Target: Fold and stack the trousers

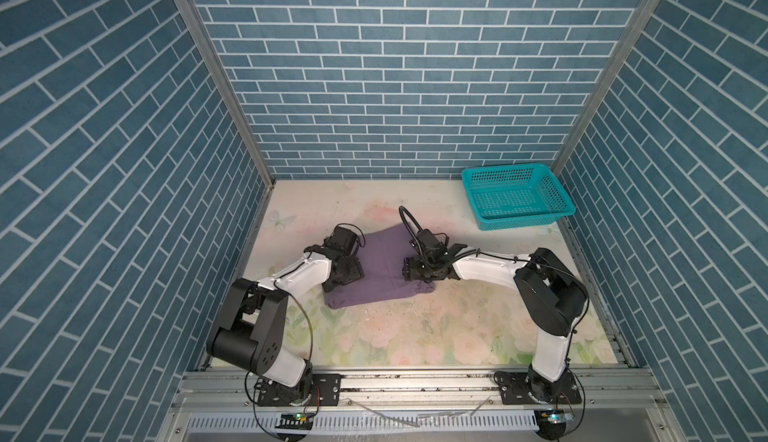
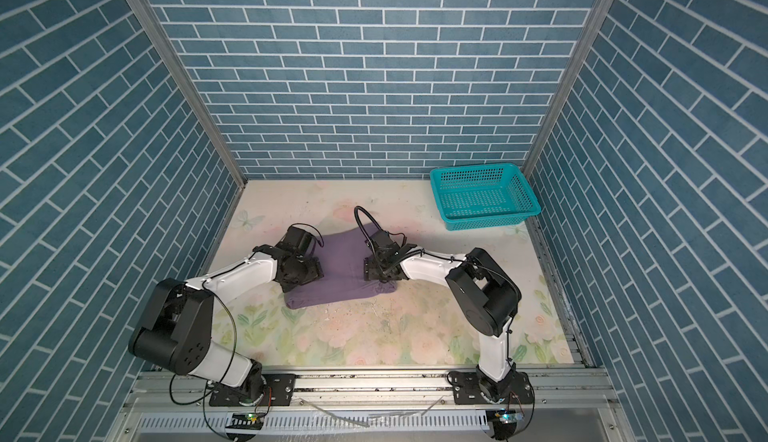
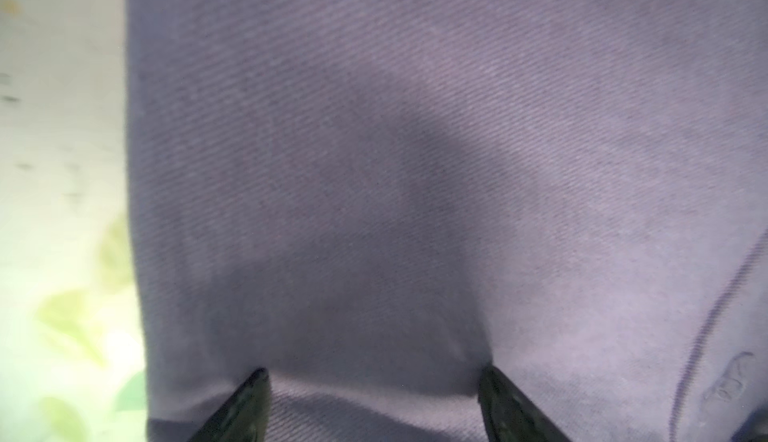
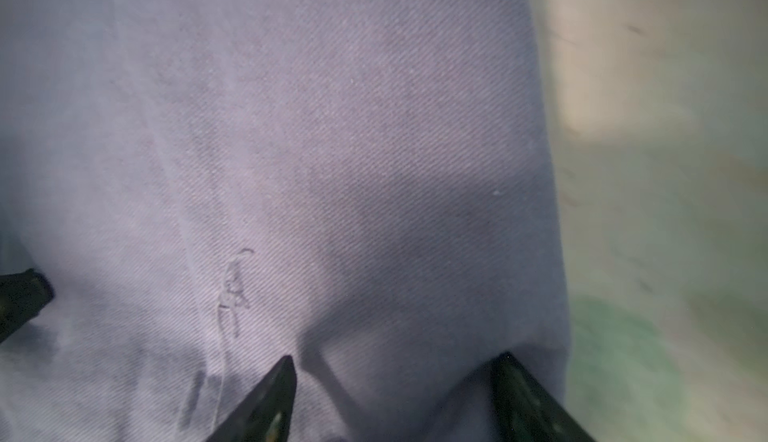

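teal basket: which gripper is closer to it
Right. The right gripper sits on the right side of the trousers, with the basket beyond it toward the far right corner. The left gripper is on the trousers' left side, farther from it.

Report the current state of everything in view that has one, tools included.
trousers: folded, lying flat, not in the basket.
basket: upright, empty, beyond the trousers to the right.
left tool: open, tips down on the trousers' left part, gripping nothing.
right tool: open, tips down on the trousers' right part, gripping nothing.
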Robot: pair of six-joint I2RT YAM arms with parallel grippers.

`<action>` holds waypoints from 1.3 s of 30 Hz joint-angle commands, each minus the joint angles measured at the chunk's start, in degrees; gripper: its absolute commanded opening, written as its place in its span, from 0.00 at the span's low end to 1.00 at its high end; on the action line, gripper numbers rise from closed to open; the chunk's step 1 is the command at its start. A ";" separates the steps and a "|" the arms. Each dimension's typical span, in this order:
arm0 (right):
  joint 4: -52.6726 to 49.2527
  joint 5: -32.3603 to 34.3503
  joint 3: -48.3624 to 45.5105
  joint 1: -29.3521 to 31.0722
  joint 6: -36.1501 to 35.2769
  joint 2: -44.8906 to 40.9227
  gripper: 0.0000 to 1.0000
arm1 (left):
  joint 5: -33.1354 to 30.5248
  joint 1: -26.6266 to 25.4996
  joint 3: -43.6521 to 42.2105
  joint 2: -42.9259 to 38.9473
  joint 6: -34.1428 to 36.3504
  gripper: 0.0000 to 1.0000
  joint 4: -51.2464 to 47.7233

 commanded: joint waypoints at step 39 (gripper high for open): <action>-20.20 28.45 -24.45 -8.29 -1.39 -59.58 0.78 | -0.58 -13.98 4.75 13.52 -4.51 0.85 5.83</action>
